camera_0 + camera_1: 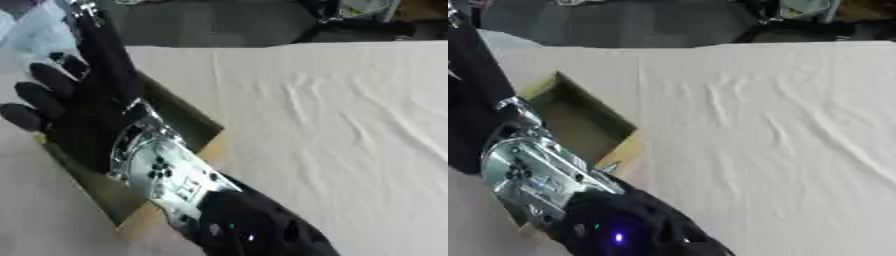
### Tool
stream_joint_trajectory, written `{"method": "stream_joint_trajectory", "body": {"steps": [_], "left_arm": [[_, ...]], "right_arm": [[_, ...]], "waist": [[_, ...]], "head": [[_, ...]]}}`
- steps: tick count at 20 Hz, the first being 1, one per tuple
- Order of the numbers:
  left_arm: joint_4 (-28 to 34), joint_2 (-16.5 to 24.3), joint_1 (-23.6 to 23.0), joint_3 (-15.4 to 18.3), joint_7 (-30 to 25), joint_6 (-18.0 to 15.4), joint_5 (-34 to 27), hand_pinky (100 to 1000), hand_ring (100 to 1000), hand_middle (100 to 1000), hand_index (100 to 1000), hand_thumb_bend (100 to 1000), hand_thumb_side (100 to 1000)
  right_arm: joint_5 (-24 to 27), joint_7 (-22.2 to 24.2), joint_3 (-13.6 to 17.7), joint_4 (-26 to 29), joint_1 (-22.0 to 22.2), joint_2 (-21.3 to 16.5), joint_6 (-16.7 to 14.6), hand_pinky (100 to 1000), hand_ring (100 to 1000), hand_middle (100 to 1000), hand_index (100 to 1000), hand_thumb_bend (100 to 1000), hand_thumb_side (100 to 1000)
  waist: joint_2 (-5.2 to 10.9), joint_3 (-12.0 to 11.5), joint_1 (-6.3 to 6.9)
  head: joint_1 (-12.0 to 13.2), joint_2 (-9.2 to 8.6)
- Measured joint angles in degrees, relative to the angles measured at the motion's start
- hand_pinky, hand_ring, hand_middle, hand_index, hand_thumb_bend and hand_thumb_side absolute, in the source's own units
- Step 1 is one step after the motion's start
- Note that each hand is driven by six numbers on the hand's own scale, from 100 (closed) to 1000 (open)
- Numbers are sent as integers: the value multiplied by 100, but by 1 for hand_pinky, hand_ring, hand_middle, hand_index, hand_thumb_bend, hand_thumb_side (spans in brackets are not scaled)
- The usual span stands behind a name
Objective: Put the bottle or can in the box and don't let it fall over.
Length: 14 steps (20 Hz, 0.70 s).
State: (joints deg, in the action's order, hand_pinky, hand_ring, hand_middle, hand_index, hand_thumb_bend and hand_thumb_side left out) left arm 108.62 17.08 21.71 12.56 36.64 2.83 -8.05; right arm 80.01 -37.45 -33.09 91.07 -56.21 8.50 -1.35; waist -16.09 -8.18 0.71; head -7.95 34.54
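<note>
My right hand (83,112) reaches up and to the left over an open cardboard box (579,117) at the left of the table. Its dark fingers (39,92) are spread and fairly straight, with nothing visibly held. The silver forearm (162,172) crosses the box's near side and hides much of its inside. A pale bluish, see-through shape (31,30) lies beyond the hand at the top left; I cannot tell whether it is the bottle. No can shows.
A creased white cloth (350,130) covers the table to the right of the box. The table's far edge (289,45) runs along the top, with dark floor and clutter behind it.
</note>
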Motion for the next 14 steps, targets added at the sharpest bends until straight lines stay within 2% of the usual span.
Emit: {"method": "stream_joint_trajectory", "body": {"steps": [14], "left_arm": [[49, 0, 0, 2, 3, 3, -12, 754, 814, 751, 898, 205, 863]], "right_arm": [[241, 319, -119, -913, 427, -7, -220, 100, 100, 100, 881, 436, 435]], "waist": [[-15, 46, 0]], "head": [[83, -39]]}}
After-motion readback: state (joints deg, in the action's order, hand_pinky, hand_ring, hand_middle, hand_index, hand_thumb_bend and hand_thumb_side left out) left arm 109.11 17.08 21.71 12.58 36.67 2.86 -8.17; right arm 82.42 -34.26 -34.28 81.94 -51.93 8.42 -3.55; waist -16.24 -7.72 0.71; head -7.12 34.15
